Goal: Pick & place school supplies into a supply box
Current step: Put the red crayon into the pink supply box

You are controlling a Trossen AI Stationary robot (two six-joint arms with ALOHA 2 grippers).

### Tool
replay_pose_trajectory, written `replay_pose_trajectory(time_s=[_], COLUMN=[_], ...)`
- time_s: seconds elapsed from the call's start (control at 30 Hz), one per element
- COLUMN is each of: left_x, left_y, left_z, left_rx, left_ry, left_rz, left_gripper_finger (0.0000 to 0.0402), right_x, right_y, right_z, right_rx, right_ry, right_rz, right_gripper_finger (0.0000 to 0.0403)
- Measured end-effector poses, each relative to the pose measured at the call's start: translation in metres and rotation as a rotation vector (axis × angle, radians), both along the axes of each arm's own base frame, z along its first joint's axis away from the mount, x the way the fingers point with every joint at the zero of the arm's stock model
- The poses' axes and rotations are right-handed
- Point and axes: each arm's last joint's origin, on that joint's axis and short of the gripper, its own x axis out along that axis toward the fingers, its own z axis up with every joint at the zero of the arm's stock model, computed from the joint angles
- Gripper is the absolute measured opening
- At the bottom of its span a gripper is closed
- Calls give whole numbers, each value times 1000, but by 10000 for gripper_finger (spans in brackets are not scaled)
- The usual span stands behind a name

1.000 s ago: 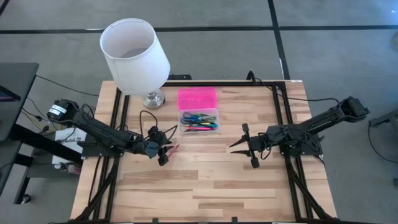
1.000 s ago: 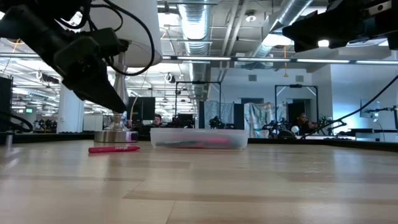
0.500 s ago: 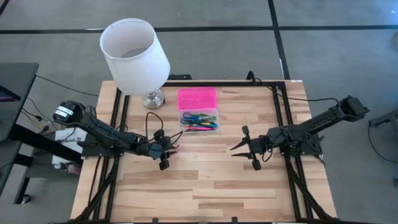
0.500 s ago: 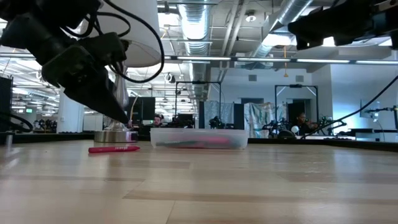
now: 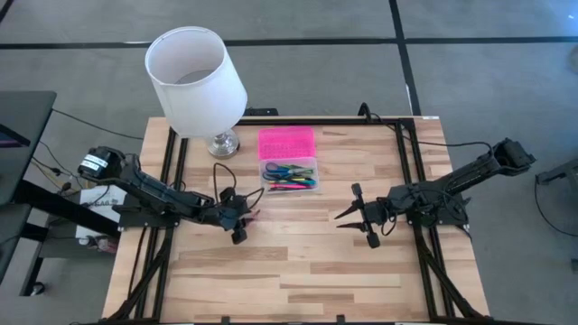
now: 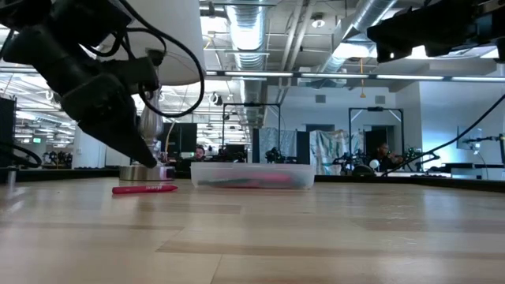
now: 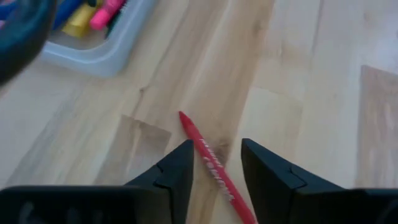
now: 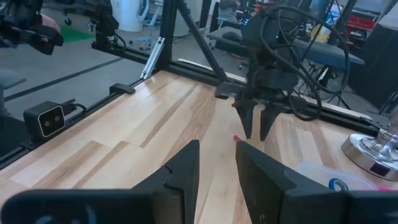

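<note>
A pink-red pen (image 7: 210, 157) lies flat on the wooden table, also seen as the pen (image 6: 144, 188) in the low view. My left gripper (image 7: 216, 144) is open and hangs just above it, one finger on either side, touching nothing. The supply box (image 5: 289, 174) stands behind it, its pink lid (image 5: 286, 143) folded open toward the far edge. Pens and blue-handled scissors lie inside the clear base. My right gripper (image 5: 354, 215) is open and hovers over the table right of the box.
A white lampshade (image 5: 194, 77) on a metal base (image 5: 223, 143) stands at the far left, close to the box. Black frame rails (image 5: 411, 171) run along the table's sides. Bare wood (image 5: 298, 271) stretches toward the near edge.
My left gripper has come down toward the pink-red pen and tipped its fingers steeper toward the table. The pen has stayed where it was.
</note>
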Motion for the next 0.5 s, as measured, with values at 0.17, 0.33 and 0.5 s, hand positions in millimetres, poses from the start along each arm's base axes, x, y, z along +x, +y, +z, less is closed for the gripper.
replay_pose_trajectory(time_s=[0.17,0.33,0.5], left_x=[-1,1,4], left_y=[1,0,-1], left_z=[-1,-11,-21], left_rx=[-16,-37,-29], left_ry=[7,37,69], left_rz=[31,53,56], left_gripper_finger=[165,180,179], right_x=[0,0,0], right_y=[0,0,0], right_z=[0,0,0], right_rx=[0,6,6], right_ry=[0,4,6], right_rz=[0,-1,-1], right_gripper_finger=[100,100,100])
